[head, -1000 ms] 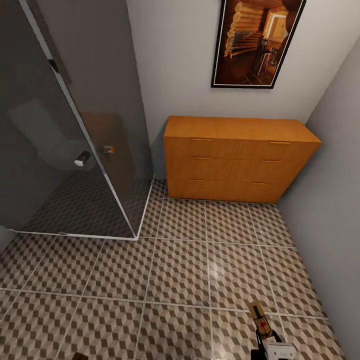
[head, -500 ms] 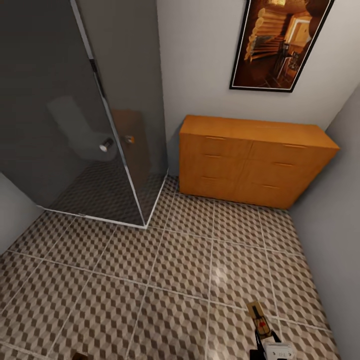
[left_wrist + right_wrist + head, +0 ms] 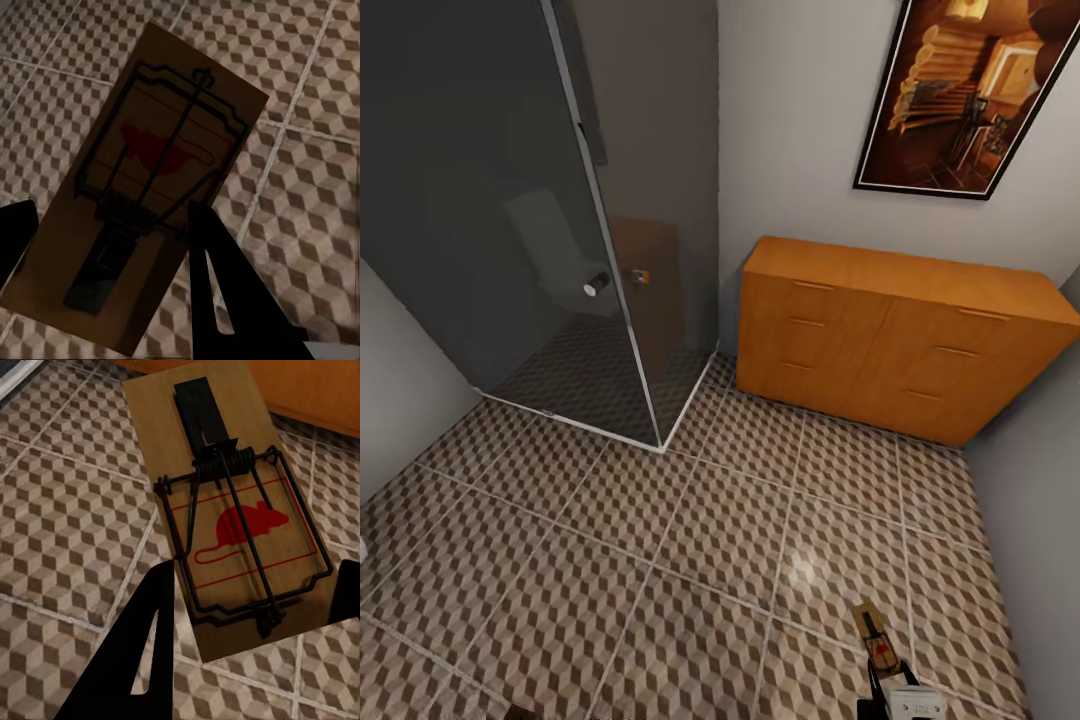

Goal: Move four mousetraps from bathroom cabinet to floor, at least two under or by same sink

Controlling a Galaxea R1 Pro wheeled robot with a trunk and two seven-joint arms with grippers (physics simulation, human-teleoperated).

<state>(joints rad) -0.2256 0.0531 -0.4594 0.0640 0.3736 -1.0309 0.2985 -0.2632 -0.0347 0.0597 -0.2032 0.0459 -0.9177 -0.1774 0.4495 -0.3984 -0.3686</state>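
I carry two flat tan wooden mousetraps with dark wire and a red mouse print: one (image 3: 225, 510) pinched in my right gripper (image 3: 247, 607), the other (image 3: 142, 195) pinched in my left gripper (image 3: 112, 247). Both hang above the cube-patterned tile floor (image 3: 660, 560) (the orange-brown wooden cabinet (image 3: 900, 340) stands well ahead). A jolt while driving could slide either board out.

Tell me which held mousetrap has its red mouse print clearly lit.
The mousetrap in the right gripper: its red mouse outline reads crisply. The mousetrap in the left gripper is shadowed, its red mark dim.
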